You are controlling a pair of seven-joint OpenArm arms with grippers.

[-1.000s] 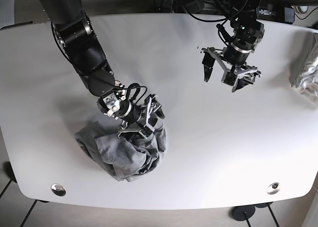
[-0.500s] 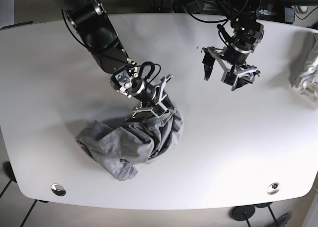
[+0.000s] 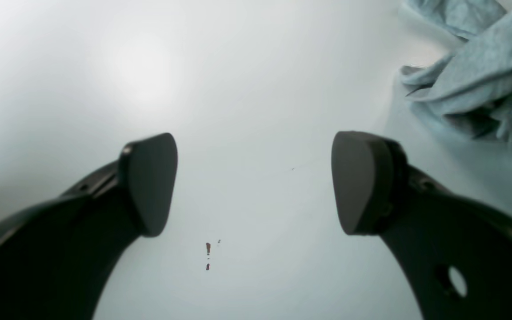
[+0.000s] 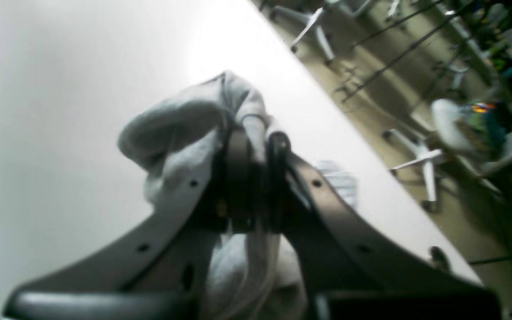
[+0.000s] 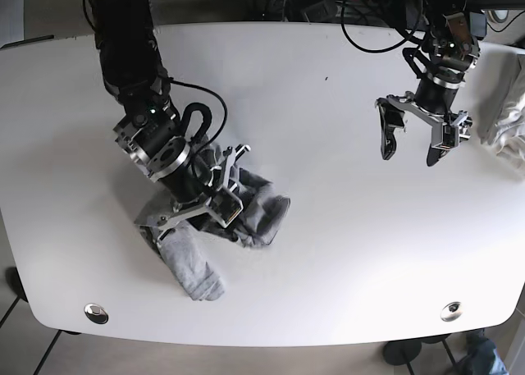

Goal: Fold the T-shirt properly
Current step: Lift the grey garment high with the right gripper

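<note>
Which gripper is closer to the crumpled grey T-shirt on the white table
Right. The right gripper is clamped on the crumpled grey T-shirt, lifting part of it. The left gripper hangs open, far across the white table.

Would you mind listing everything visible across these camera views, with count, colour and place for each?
T-shirt: one, grey, bunched on the near left part of the table in the base view, partly lifted.
Second garment: one, pale grey, heaped at the table's far right edge in the base view.
Table: one, white, fills the base view.
Round fittings: two, metallic, set in the table's near corners.
Office chairs: several, pale, blurred, on the floor beyond the table in the right wrist view.
Right gripper: one, black, shut on the T-shirt.
Left gripper: one, black, open above bare table, beside the second garment.
</note>
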